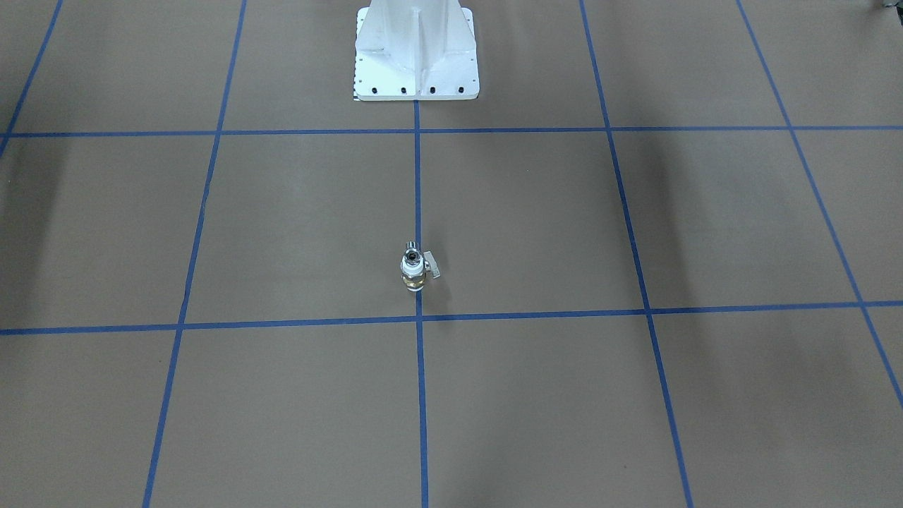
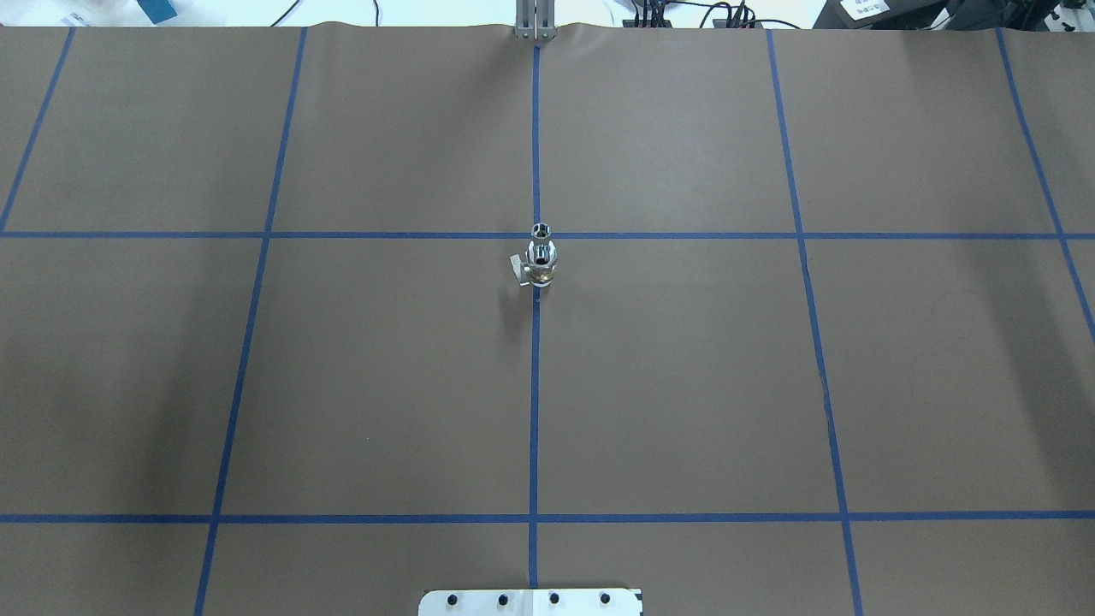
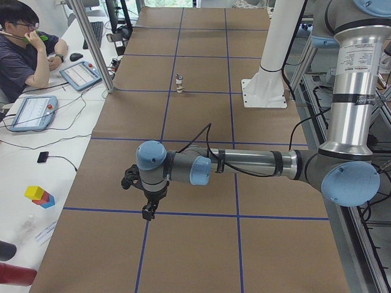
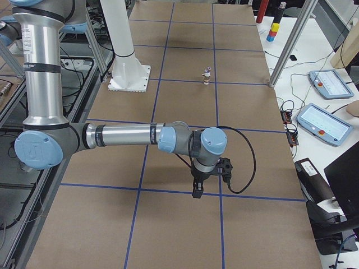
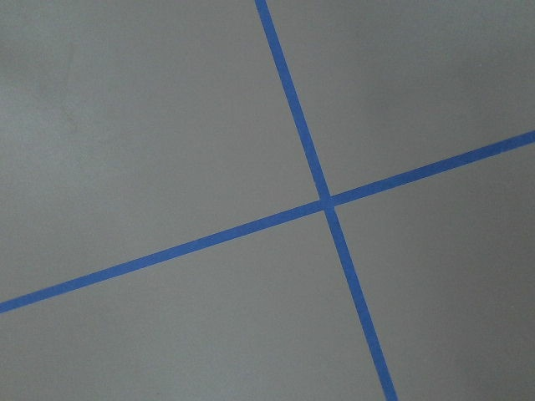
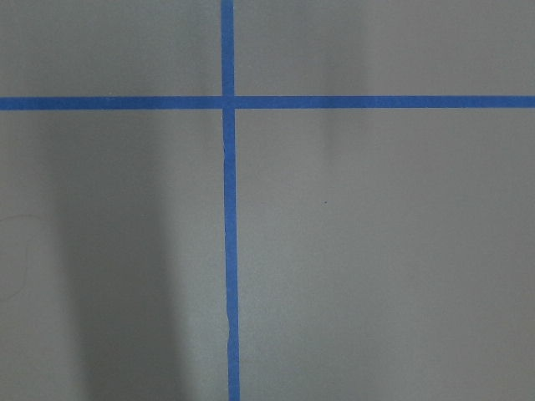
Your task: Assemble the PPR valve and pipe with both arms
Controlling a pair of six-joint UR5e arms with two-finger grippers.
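Tape (image 1: 417, 176) in blue lines crosses the brown table (image 1: 282, 226) in the front view. The valve (image 1: 415, 276) stands upright on the centre line, lever to the view's right, with the pipe (image 1: 411, 252) on its top end, bore up; how deep it sits is too small to see. The pedestal (image 1: 416, 63) is cut off at the top edge. Overhead, the pair stands just robot-side of a tape crossing, and only the pedestal's bolted rim shows. From the left end, the left gripper (image 3: 148, 213) points down over the table, well apart from the valve; whether its fingers are apart or together I cannot tell. From the right end, the right gripper (image 4: 197, 193) hangs likewise, equally unclear. Both wrist views show only table and tape.
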